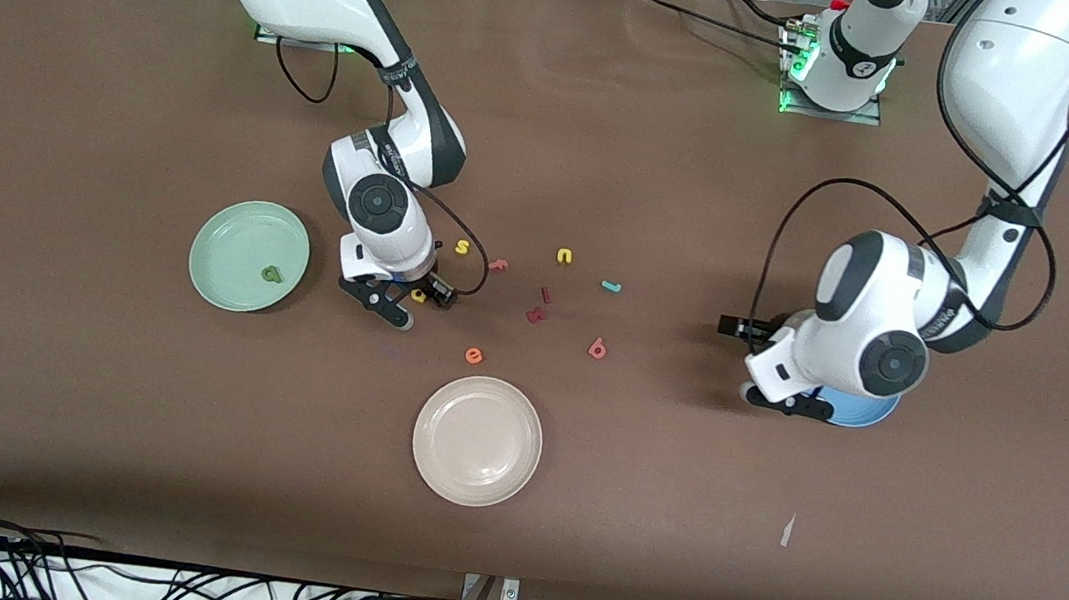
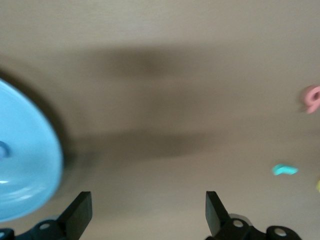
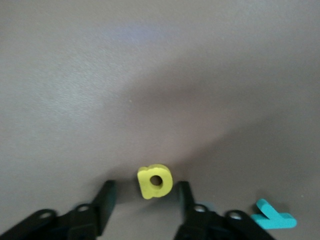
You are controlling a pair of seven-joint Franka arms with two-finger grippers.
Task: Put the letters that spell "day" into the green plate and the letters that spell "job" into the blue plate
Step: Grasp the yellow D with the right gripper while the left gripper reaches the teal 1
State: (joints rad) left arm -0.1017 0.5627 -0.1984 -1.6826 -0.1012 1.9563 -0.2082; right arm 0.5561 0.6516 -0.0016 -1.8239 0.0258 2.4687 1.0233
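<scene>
Front: olive "d" (image 1: 272, 274) sits in the green plate (image 1: 229, 290); pink "b" (image 1: 596, 348) and teal "j" (image 1: 610, 287) lie on the table between the arms. Left wrist: left gripper (image 2: 148, 214) spread wide and empty beside the blue plate (image 2: 27, 165), blue "o" (image 2: 4, 149) inside. Right wrist: right gripper (image 3: 145, 200) straddles the yellow "a" (image 3: 154, 182), fingers apart, not yet clamped; teal "y" (image 3: 272, 217) just beside.

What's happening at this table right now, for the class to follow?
The right gripper is down on the table with its fingers either side of the yellow "a", not yet clamped. The olive "d" already lies in the green plate. The left gripper hangs open beside the blue plate. Other letters lie scattered mid-table.
</scene>
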